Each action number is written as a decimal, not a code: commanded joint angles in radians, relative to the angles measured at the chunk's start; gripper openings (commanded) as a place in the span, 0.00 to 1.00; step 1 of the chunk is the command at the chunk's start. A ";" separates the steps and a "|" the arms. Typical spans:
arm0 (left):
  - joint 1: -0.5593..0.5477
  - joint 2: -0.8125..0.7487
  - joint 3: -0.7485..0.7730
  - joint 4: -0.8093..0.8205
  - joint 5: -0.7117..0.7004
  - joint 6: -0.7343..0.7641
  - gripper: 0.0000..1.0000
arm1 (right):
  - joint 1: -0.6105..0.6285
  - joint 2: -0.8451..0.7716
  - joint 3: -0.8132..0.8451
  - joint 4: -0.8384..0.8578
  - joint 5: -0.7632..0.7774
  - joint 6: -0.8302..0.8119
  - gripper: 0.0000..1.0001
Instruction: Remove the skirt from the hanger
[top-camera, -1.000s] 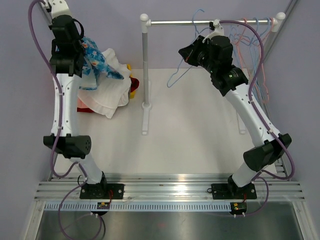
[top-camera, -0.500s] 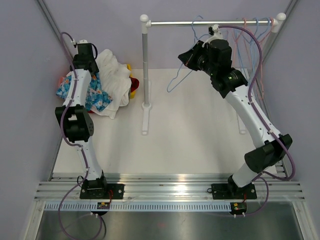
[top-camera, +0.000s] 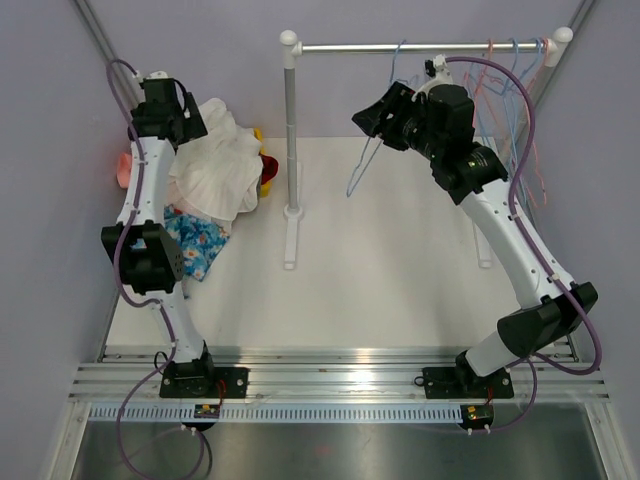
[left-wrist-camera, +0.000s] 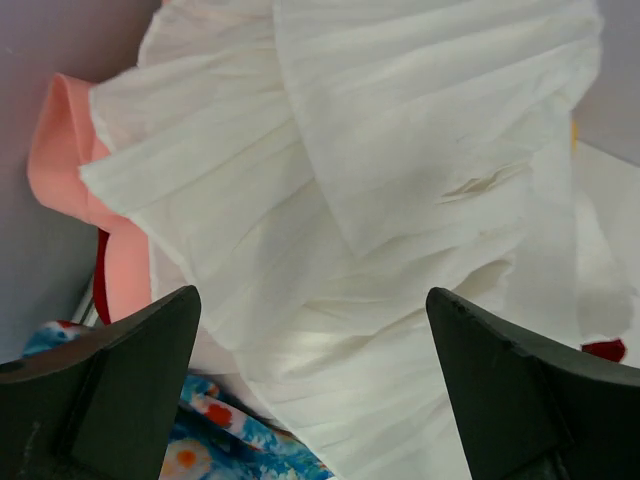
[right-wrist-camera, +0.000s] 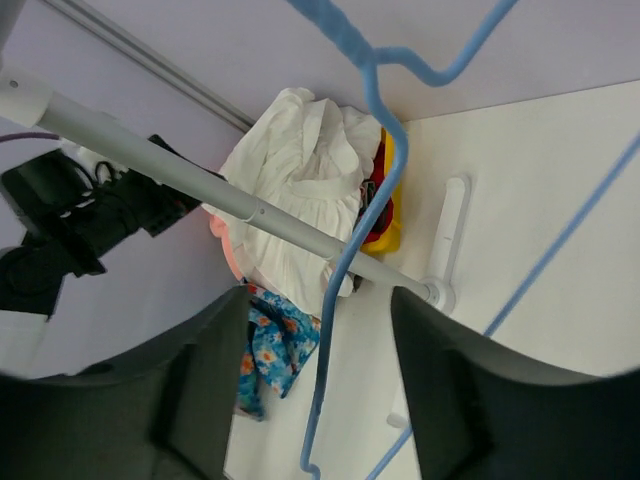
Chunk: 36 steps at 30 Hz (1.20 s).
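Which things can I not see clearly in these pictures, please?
- Top view: floral garment, partly behind the left arm.
- Top view: hangers at far right, too thin and tangled to count.
- Left wrist view: red item, mostly under the white garment.
- Right wrist view: blue hanger, cut off by the edges.

My pincer (left-wrist-camera: 310, 335) stands wide apart with nothing between its dark fingers (left-wrist-camera: 110, 390), above a heap of clothes. A white pleated cloth (left-wrist-camera: 400, 150) fills most of what I see, lying in loose folds. At its left a pink cloth (left-wrist-camera: 65, 150) lies against the purple wall (left-wrist-camera: 60, 40). On the near side a blue flowered cloth (left-wrist-camera: 225, 440) peeks out from under the white one. To the right lies bare white surface (left-wrist-camera: 610, 200), with a scrap of red (left-wrist-camera: 605, 349) at the white cloth's edge.
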 joint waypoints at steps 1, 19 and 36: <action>-0.008 -0.188 0.066 0.017 0.019 0.020 0.99 | -0.003 -0.037 0.038 -0.007 -0.031 0.004 0.70; 0.004 -0.699 -0.836 -0.066 -0.280 -0.200 0.99 | -0.005 -0.282 0.050 -0.171 -0.015 -0.065 0.99; 0.202 -0.489 -1.059 -0.025 -0.081 -0.277 0.99 | -0.003 -0.477 -0.020 -0.248 -0.024 -0.098 0.99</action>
